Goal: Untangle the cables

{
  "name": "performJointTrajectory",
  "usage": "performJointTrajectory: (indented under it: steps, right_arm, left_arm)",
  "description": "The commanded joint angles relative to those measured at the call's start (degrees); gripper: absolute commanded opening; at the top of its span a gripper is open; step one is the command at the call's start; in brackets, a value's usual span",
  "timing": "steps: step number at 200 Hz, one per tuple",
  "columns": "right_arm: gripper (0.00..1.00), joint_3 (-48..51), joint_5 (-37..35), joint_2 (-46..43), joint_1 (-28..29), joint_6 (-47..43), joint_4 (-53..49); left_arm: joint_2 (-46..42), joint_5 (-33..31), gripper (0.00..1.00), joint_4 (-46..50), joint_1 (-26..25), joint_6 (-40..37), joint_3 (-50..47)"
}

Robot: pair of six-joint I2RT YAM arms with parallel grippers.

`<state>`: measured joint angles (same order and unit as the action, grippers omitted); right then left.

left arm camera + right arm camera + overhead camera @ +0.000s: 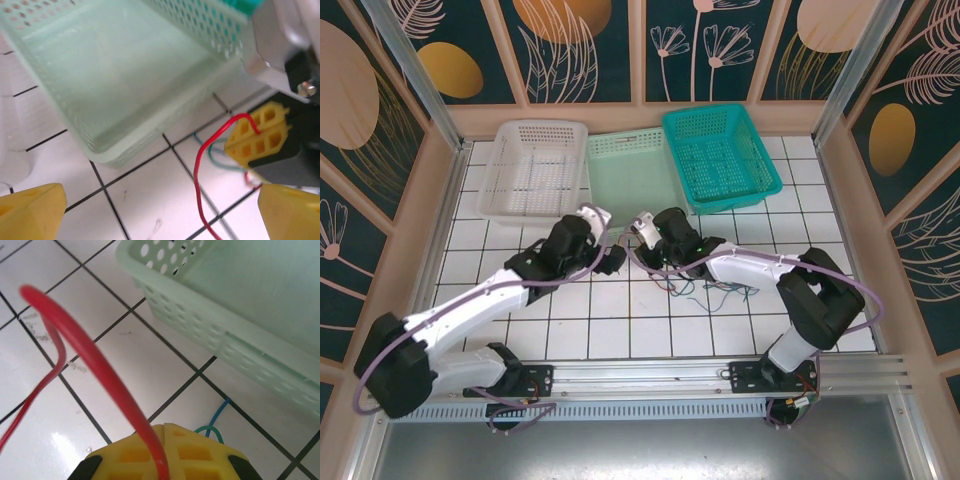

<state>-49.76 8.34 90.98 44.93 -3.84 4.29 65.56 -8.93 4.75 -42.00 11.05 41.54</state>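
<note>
My right gripper (164, 450) is shut on a red cable (100, 365), which arches up from between its yellow pads and drops back to the tiles on the left. A blue cable (220, 412) and a green cable (212, 432) lie on the tiles just behind it. In the left wrist view the same red cable (197, 190) hangs from the right gripper (260, 137) and runs down between my left gripper's (160, 215) wide-open fingers, touching neither. From above, the two grippers (616, 258) (645, 235) sit close together mid-table, and the loose cables (715, 290) trail to the right.
A pale green basket (125, 145) stands directly ahead of both grippers, with a white basket (542, 127) to its left and a teal basket (710, 110) to its right. Wooden walls close in the tiled table on both sides.
</note>
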Motion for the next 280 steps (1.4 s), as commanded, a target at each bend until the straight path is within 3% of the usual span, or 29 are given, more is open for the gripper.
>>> performJointTrajectory:
  steps: [1,18,46,82,112,157,201,247,280]
  right_arm:
    - [0.00,0.7,-2.2,-2.6,-1.0,3.8,3.6]
    - [0.00,0.7,-3.3,-2.8,-1.2,5.2,4.2]
    - [0.00,0.8,-3.7,-2.4,-1.2,7.1,5.7]
    - [0.00,0.7,-5.1,-2.0,-1.2,8.5,7.3]
    - [0.00,0.8,-6.9,-1.6,-1.2,9.2,7.9]
    - [0.00,1.2,-11.0,-1.1,-1.2,9.7,8.7]
    - [0.00,1.2,-14.7,-0.1,-0.8,10.6,9.8]
    - [0.00,0.8,-15.1,-0.4,0.8,11.1,12.8]
    - [0.00,3.3,-14.8,-2.7,1.6,11.2,14.1]
  left_arm:
    - [-6.2,-4.3,0.99,-13.0,0.2,18.9,-6.5]
    - [-10.5,-4.2,0.99,-19.8,0.2,30.3,-11.9]
    - [-12.9,-1.8,0.98,-26.4,0.1,42.5,-15.5]
    - [-8.1,5.3,0.98,-36.4,0.2,59.8,-16.8]
    - [-2.0,8.7,0.99,-54.1,0.1,74.1,-20.8]
    - [2.7,11.2,0.99,-56.3,0.1,78.6,-17.8]
    - [5.2,12.4,0.90,-57.7,0.1,82.6,-17.3]
    - [14.3,14.6,0.85,-68.1,0.1,86.9,-15.3]
    - [18.2,11.7,0.81,-72.3,0.2,88.2,-15.6]
